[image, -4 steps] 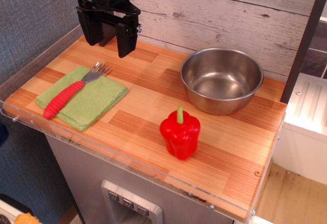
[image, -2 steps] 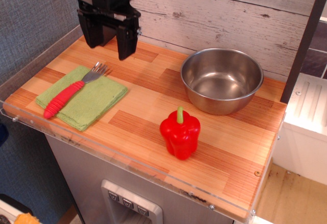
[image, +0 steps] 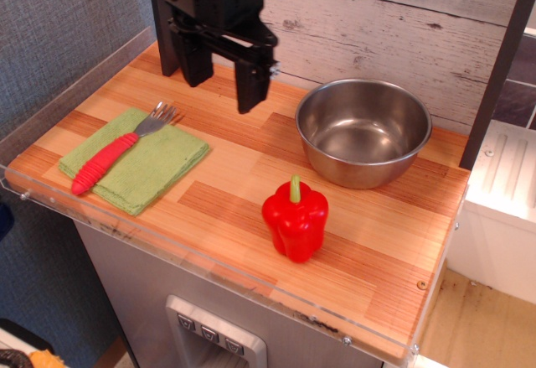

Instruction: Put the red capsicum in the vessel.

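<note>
Red capsicum [image: 295, 218] stands upright near the front edge of the wooden counter [image: 234, 175], untouched: glossy, lobed, short green stem up. Steel vessel [image: 363, 132] just behind it to the right, empty. Fork [image: 117, 147] on green cloth [image: 136, 163] at left, no change. Gripper [image: 223, 80] at back has shifted right vs. 0.8 s ago, toward the middle; jaws spread, holding nothing. Prob. approach phase, no grasp yet.
</note>
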{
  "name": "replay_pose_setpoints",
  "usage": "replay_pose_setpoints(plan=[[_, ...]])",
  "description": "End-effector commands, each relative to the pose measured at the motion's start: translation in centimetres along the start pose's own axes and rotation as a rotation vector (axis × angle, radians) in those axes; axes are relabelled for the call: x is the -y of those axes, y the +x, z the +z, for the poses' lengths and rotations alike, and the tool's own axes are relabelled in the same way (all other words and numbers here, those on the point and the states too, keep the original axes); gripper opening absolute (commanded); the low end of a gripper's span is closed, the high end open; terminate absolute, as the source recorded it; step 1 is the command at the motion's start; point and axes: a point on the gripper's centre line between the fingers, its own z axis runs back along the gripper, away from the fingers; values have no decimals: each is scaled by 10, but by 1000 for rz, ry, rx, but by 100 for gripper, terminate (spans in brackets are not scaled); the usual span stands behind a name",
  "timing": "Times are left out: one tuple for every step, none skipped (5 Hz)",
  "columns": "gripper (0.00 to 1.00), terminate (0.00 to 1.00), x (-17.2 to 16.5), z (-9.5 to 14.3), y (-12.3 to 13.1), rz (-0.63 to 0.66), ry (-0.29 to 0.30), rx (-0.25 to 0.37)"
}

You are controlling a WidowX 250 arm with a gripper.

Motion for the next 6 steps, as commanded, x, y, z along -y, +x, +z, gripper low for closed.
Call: replay_pose_setpoints(plan=[[100, 0, 46, 27, 1, 9, -55, 186], [100, 0, 72, 18, -6, -28, -96, 188], [100, 0, 83, 9, -18, -44, -102, 175], [100, 0, 82, -1, -27, -70, -89, 146], [100, 0, 75, -14, -33, -70, -57, 96], [100, 0, 73, -24, -33, -55, -64, 81]])
